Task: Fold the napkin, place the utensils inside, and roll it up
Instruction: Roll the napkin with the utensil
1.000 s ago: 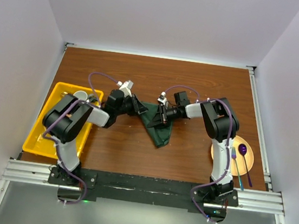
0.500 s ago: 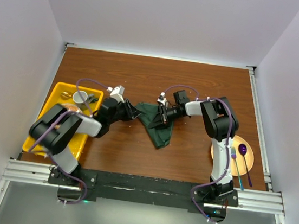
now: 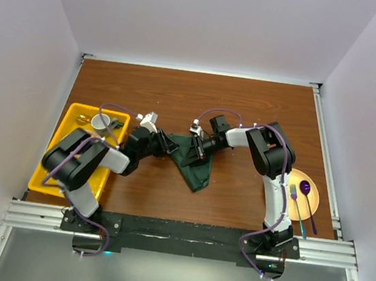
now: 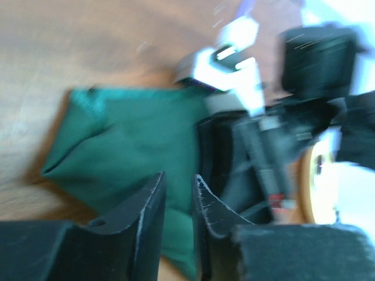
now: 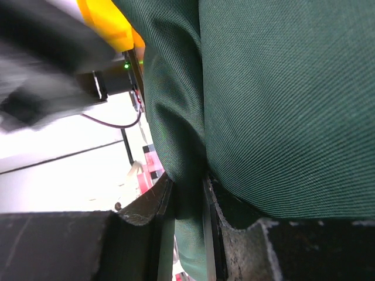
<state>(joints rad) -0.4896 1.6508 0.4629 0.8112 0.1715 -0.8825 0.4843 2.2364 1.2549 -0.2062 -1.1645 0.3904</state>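
Observation:
The dark green napkin (image 3: 195, 170) lies folded into a rough triangle at the middle of the wooden table. My right gripper (image 3: 197, 146) reaches in from the right and is shut on a fold of the napkin (image 5: 281, 88), with cloth pinched between its fingers (image 5: 153, 202). My left gripper (image 3: 172, 145) is at the napkin's left corner. In the left wrist view its jaws (image 4: 179, 178) stand a narrow gap apart, with the napkin (image 4: 129, 140) beyond them and nothing gripped. The utensils, a purple spoon (image 3: 305, 188) and a fork (image 3: 293, 192), lie on an orange plate (image 3: 291, 179) at the right.
A yellow bin (image 3: 59, 167) holding a cup (image 3: 100, 122) stands at the left edge, right behind my left arm. White walls close in the table on three sides. A metal rail runs along the near edge.
My left gripper has opened slightly and drawn back a little to the left. The right gripper has moved left with the napkin, which has shifted left and toward the near edge.

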